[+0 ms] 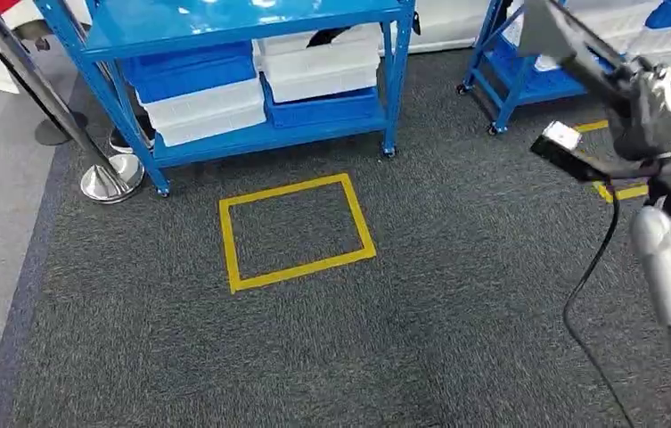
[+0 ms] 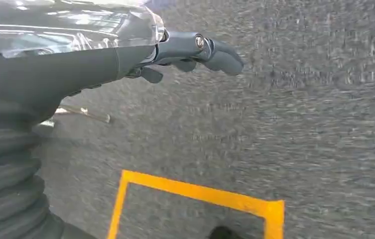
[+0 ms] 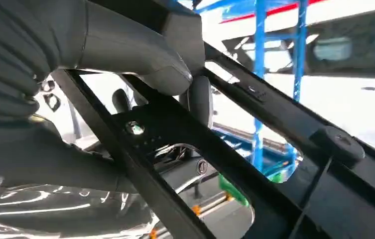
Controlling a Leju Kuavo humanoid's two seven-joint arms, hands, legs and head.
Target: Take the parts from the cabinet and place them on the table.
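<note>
My right hand grips a black plastic frame part, thumb over one of its bars and fingers behind it. In the head view the same part sticks up as a long dark grey piece at the upper right, above my raised silver right arm. My left hand hangs over the dark carpet and holds nothing, its fingers loosely apart. A blue cabinet rack with blue and white bins stands ahead.
A yellow taped square marks the carpet in front of the rack. A steel stanchion base stands at the left. A second blue rack on castors is at the right. A black cable hangs by my right arm.
</note>
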